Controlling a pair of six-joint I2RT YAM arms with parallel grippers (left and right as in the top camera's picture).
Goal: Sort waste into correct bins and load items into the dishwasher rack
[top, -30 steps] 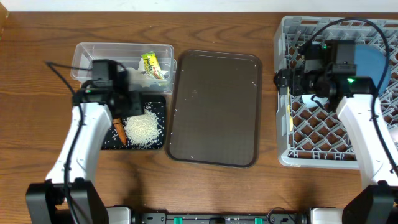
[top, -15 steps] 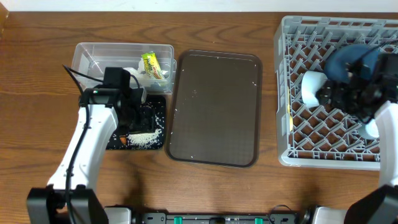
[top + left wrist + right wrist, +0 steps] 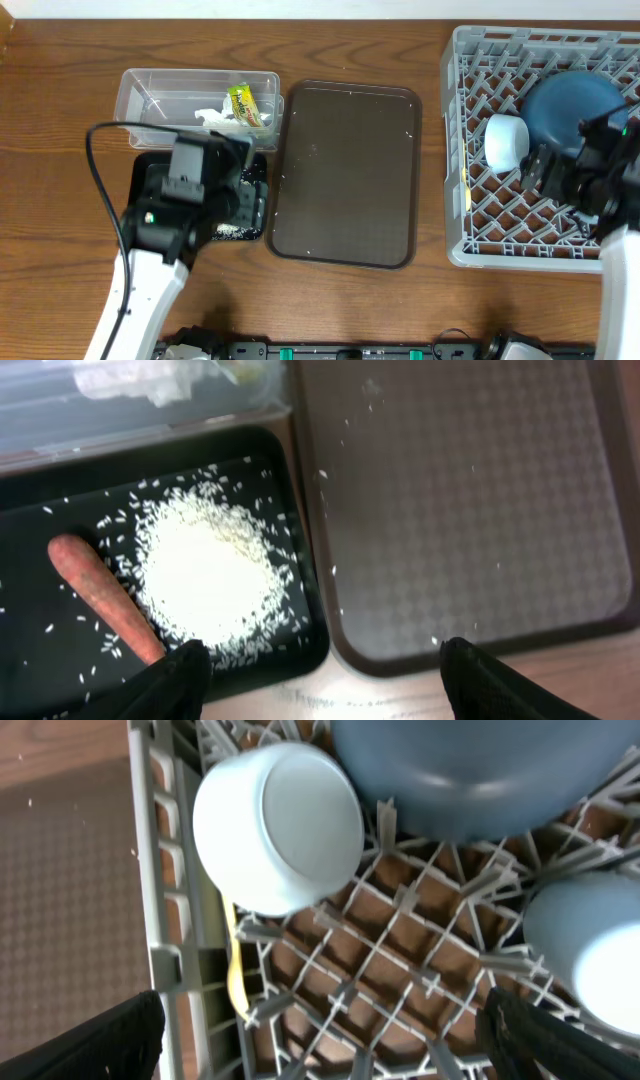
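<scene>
My left gripper [image 3: 325, 682] hangs open and empty over the front edge of the black tray [image 3: 303, 575]. That tray holds a heap of white rice [image 3: 205, 575] and an orange stick [image 3: 100, 595]. In the overhead view the left arm covers most of the black tray [image 3: 148, 168]. The clear tub [image 3: 160, 95] holds crumpled tissue [image 3: 215, 120] and a yellow-green wrapper [image 3: 243, 103]. My right gripper [image 3: 325, 1045] is open above the grey rack [image 3: 165, 935]. In the rack lie a white bowl [image 3: 275, 825], a dark blue dish [image 3: 480, 770], a light blue cup [image 3: 590, 950] and a cream spoon [image 3: 235, 970].
A large dark brown tray [image 3: 345, 170] lies between the bins and the rack [image 3: 462, 150], with a few rice grains scattered on it. The white bowl [image 3: 507, 140] and blue dish [image 3: 575, 105] take up the rack's left and middle part. Bare wooden table surrounds everything.
My left arm has drawn back toward the table's front over the black tray, its jaws widening. My right arm has swung from the rack's left side to its right, uncovering the bowl and dish.
</scene>
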